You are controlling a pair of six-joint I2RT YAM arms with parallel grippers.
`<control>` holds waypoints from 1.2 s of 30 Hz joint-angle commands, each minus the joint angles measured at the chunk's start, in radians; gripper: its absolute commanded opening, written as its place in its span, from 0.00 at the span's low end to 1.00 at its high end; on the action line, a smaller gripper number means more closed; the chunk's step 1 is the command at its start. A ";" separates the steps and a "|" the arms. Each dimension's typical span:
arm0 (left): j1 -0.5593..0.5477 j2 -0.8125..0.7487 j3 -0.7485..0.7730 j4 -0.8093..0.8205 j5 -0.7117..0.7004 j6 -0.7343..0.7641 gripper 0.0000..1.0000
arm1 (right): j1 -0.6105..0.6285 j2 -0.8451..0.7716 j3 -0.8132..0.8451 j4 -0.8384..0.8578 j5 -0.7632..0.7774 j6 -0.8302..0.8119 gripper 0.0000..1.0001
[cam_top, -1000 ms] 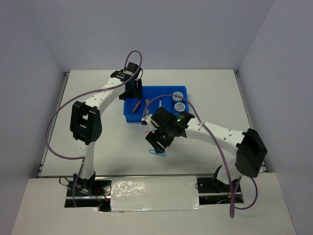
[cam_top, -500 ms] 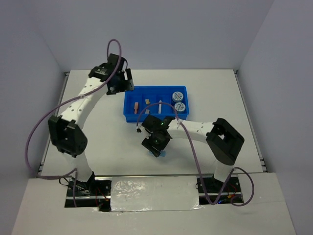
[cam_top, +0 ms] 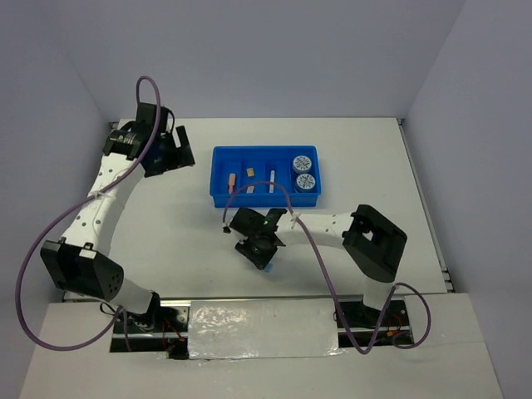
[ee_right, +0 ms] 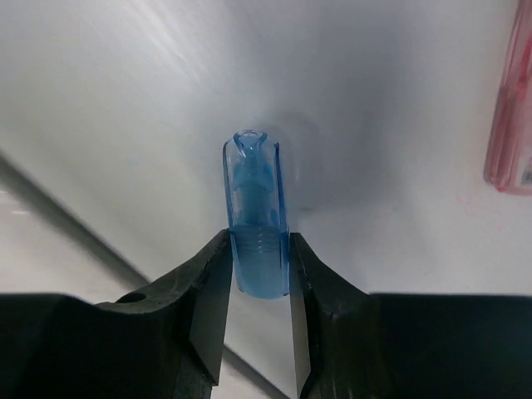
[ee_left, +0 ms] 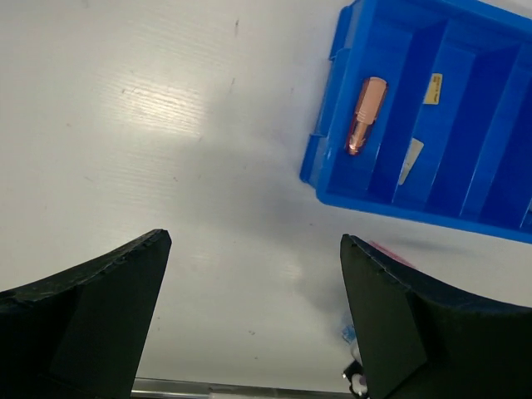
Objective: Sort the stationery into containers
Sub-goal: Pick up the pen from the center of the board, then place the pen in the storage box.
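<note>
The bright blue four-compartment tray (cam_top: 264, 202) sits at the table's middle back. It holds two blue-white discs (cam_top: 304, 172), a white pen (cam_top: 272, 180), tan and whitish blocks (cam_top: 250, 179) and an orange capsule (cam_top: 230, 179). My right gripper (cam_top: 259, 251) is in front of the tray, low over the table. In the right wrist view it (ee_right: 259, 270) is shut on the blue capsule (ee_right: 254, 208), with the pink capsule (ee_right: 511, 125) lying to the right. My left gripper (cam_top: 170, 154) is left of the tray, open and empty (ee_left: 253, 239). The left wrist view shows the tray (ee_left: 332, 170) and the orange capsule (ee_left: 364, 115).
The table's left edge (cam_top: 106, 166) is close to the left arm. The right arm's elbow (cam_top: 378, 241) is folded at the right front. The taped front strip (cam_top: 262, 320) runs between the two bases. Grey walls surround the table.
The left arm has swung left, away from the tray, with its gripper empty. The right arm has folded in and its gripper has moved down-left to the blue capsule.
</note>
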 commanded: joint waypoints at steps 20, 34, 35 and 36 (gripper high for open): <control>0.032 -0.250 -0.118 -0.051 0.086 0.093 0.99 | -0.337 0.418 1.021 -0.051 -0.084 0.415 0.26; -0.070 -0.342 -0.334 0.004 0.140 -0.158 0.99 | -0.415 0.312 1.001 -0.119 -0.036 0.384 0.73; -0.117 -0.339 -0.342 0.012 0.110 -0.254 0.99 | -0.432 0.271 0.979 -0.133 -0.021 0.389 0.73; -0.176 -0.317 -0.340 0.020 0.033 -0.308 0.99 | -0.432 0.164 0.888 -0.139 -0.004 0.394 0.73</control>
